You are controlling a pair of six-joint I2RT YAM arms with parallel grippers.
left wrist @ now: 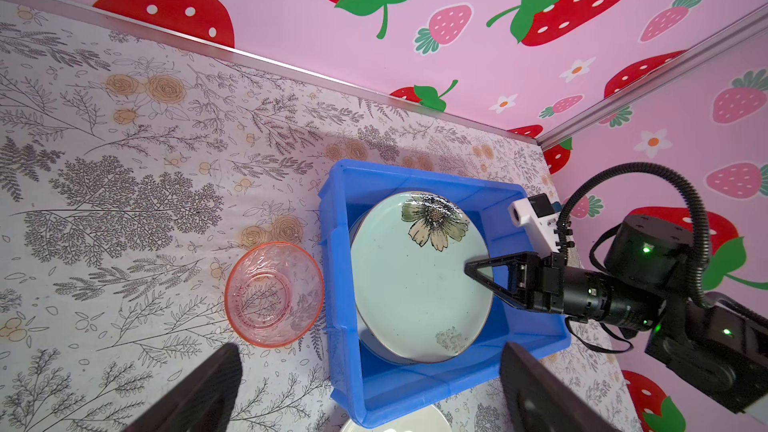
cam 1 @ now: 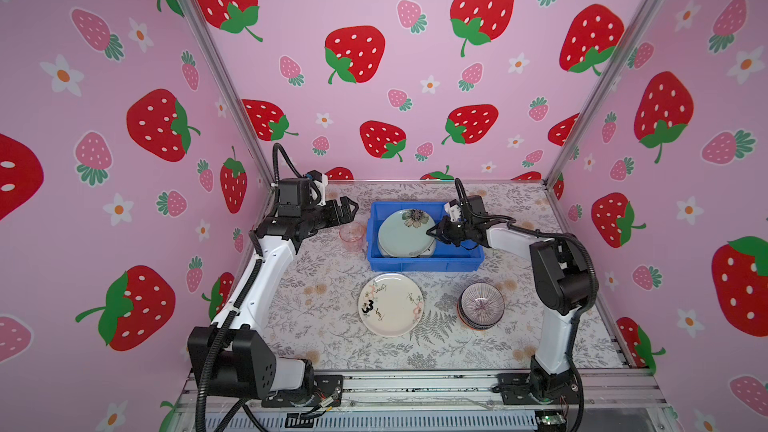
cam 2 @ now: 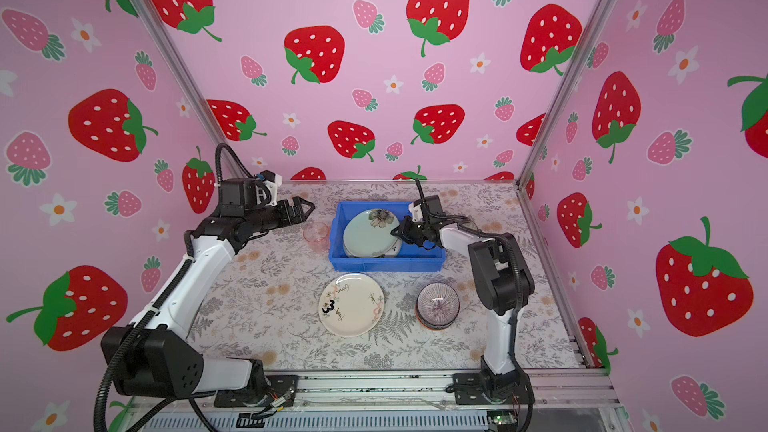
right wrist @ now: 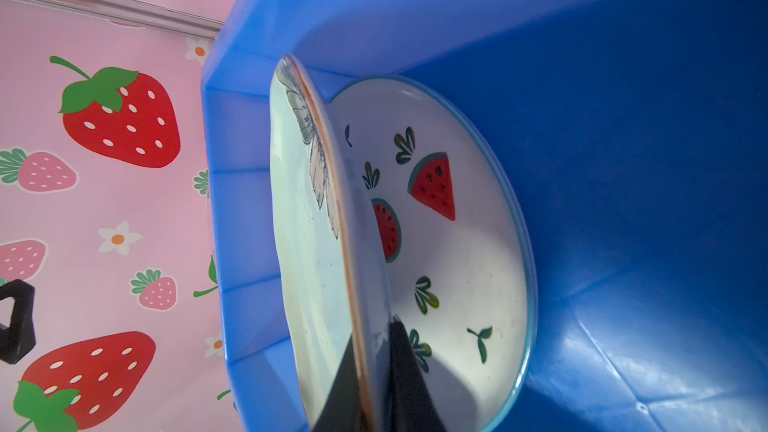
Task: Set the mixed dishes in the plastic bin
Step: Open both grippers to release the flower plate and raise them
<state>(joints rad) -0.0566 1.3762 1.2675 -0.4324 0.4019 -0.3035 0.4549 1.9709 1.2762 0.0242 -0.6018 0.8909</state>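
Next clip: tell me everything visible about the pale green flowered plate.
The pale green flowered plate is round, glossy and ceramic-looking. It has a thin brownish rim, a large grey-green flower painted near one edge and a small faint sprig opposite. It lies inside the blue plastic bin, tilted over the watermelon-print plate beneath it. The right gripper is shut on its rim and holds that side raised, while the far side appears to rest on the lower plate.

Upper plate [cam 1: 405,234] over lower plate [right wrist: 469,243] in bin [cam 1: 424,264]; tumbler [cam 1: 353,236] just left; third plate [cam 1: 390,305] before bin; bowl stack [cam 1: 482,305] right of that.
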